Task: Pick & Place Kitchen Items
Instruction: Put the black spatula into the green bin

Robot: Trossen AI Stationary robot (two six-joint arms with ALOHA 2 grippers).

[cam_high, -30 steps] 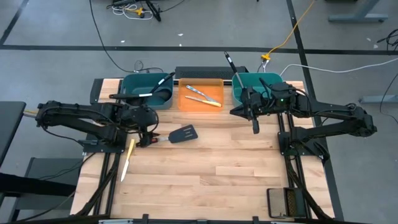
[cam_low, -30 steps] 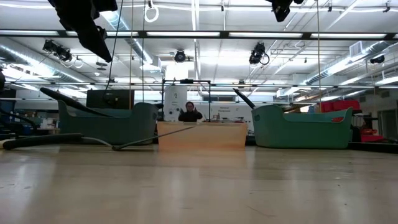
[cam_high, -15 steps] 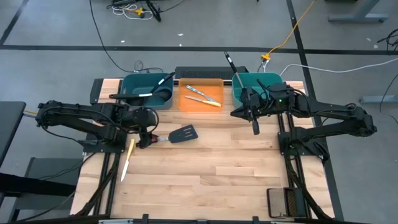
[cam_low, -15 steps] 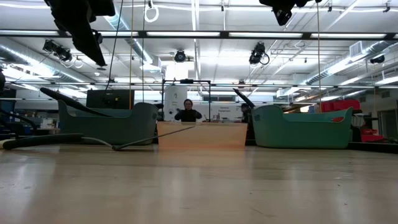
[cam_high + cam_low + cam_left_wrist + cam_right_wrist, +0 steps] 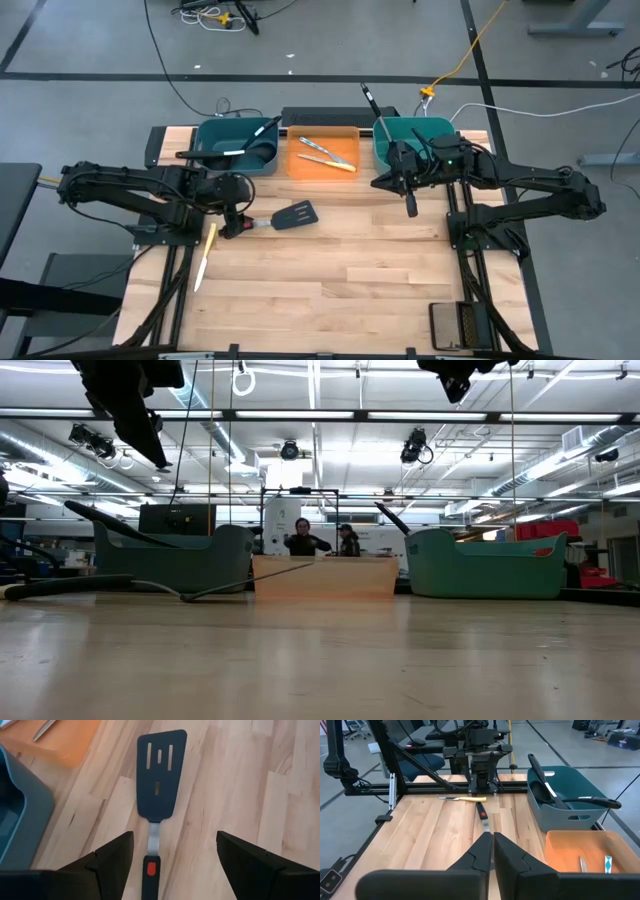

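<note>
Spatula (image 5: 160, 775) lies flat on the counter (image 5: 235, 785) beneath the spread left hand (image 5: 172, 857); light and stiff, it looks best pinched at its slim handle. Right hand (image 5: 410, 208) pressed together, idle.

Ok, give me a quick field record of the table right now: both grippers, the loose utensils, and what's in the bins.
left gripper: open, fingers either side of the spatula's handle, above it
right gripper: shut, holding nothing, in front of the right teal bin
spatula: black, slotted, flat on the table
yellow-handled knife: loose on the table, near the left arm
left teal bin: holds black utensils
orange bin: holds two knives
right teal bin: one black handle sticking out
</note>
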